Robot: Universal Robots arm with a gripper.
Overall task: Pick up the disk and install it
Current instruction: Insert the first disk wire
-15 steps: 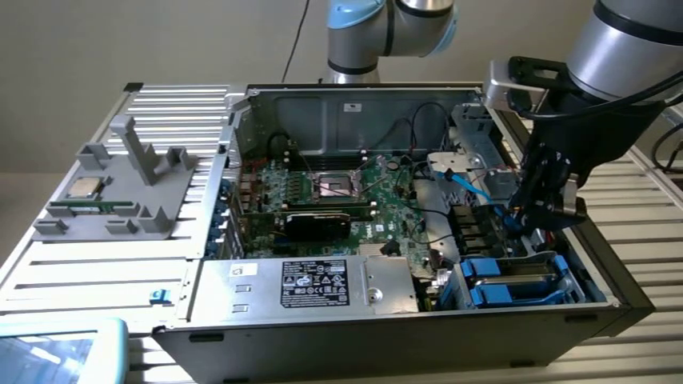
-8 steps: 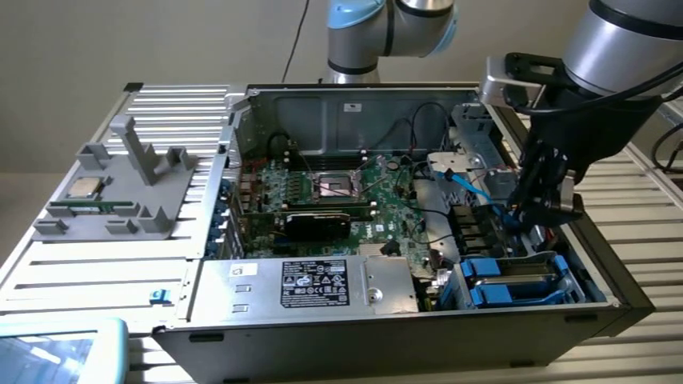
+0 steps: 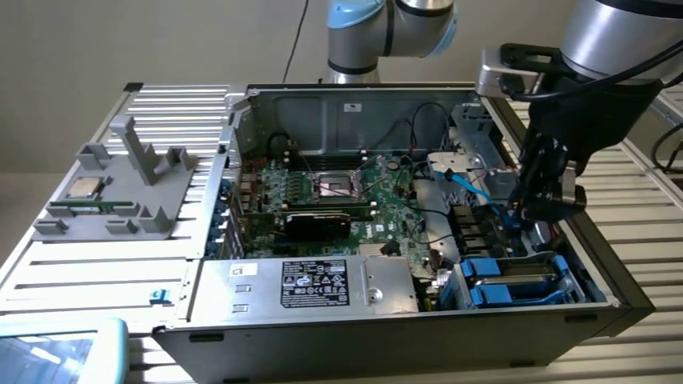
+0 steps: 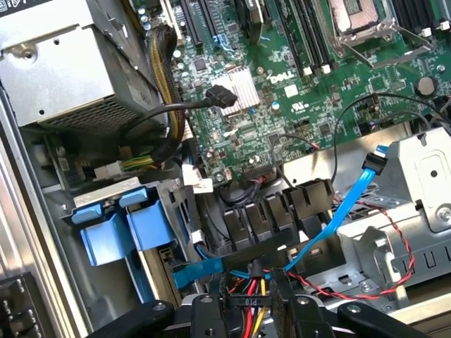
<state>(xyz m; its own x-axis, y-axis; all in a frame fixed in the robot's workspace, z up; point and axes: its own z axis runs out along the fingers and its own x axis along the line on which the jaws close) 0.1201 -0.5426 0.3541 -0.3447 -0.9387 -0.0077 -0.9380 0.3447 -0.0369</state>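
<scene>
**One disk [image 3: 510,280] sitting in the drive bay, gripper [image 3: 542,210] not on it**

Starting at your gripper: it hangs low inside the case [image 3: 613,280], on the exterior view's right side. It's down among the red and yellow wires [image 4: 255,296], just on the far side of the drive bay. Honestly, I can't tell whether it's spread or pinched together. From outside it's a dark lump, and the wrist view gives you black hardware with wires running through it. It seems to have the light-blue data cable in its grasp, so my read is that it has no hold on the disk.

The disk lies in the bay at the near right corner of the case, blue carrier around it, well clear of the gripper.

Progress-wise, I'd call the pick-and-carry part done, since the disk is in its slot. What I can't confirm is whether it's pushed fully home. The light-blue data cable [image 3: 469,182] loops past the bay and its plug looks free, so hookup may be left.

Further out, you've got the motherboard [image 3: 341,192] in the middle and the silver power supply box [image 3: 315,284] at the near left. The grey fixture [image 3: 128,184] sits outside the case, on the exterior view's left.
</scene>
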